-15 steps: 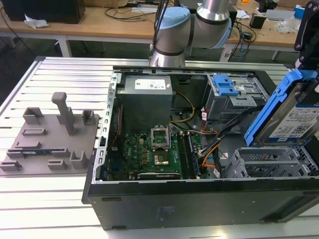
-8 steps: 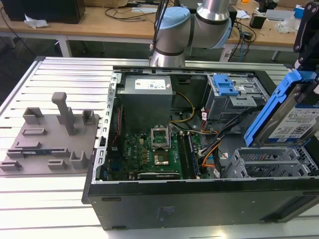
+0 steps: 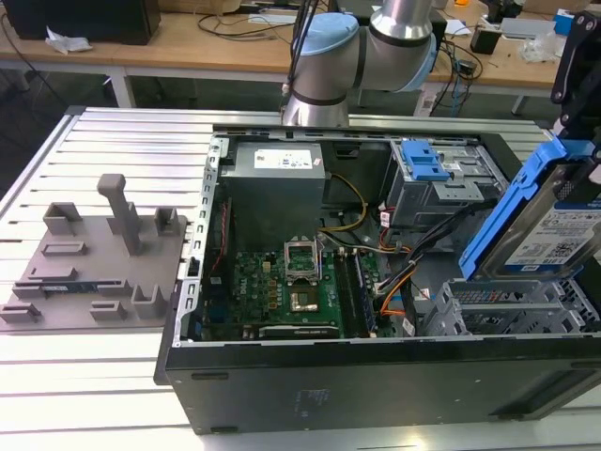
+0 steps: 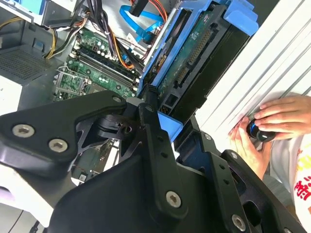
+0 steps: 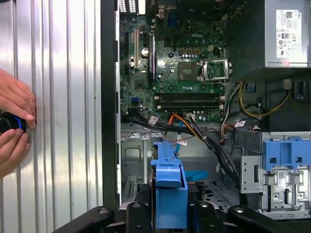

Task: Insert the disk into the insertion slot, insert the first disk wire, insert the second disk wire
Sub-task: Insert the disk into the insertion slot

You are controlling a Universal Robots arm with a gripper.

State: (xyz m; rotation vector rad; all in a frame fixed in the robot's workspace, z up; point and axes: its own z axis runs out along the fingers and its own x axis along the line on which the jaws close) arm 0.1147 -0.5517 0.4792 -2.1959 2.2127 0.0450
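Note:
The disk [image 3: 549, 230], a silver drive in a bright blue carrier, hangs tilted above the insertion slot [image 3: 507, 305], the grey perforated cage at the open case's near corner on the exterior view's right. My gripper [image 5: 169, 213] is shut on the disk [image 5: 169, 187], its black fingers [image 4: 148, 109] pressing the carrier's sides. The disk [image 4: 194, 53] shows its green circuit board and connector. The insertion slot [image 5: 130, 158] lies just below the carrier. The second disk wire [image 4: 143, 22], a flat light-blue cable, loops loose beside the slot. A bundle of orange, red and black wires [image 3: 394, 291] lies nearby.
A taller grey cage with a blue latch plate [image 3: 427, 169] stands behind the slot. The motherboard [image 3: 291, 282] and power supply [image 3: 277, 174] lie in the case. A person's hands [image 5: 14, 121] hold a small black device on the ribbed table. A grey fixture block [image 3: 94, 263] sits at the exterior view's left.

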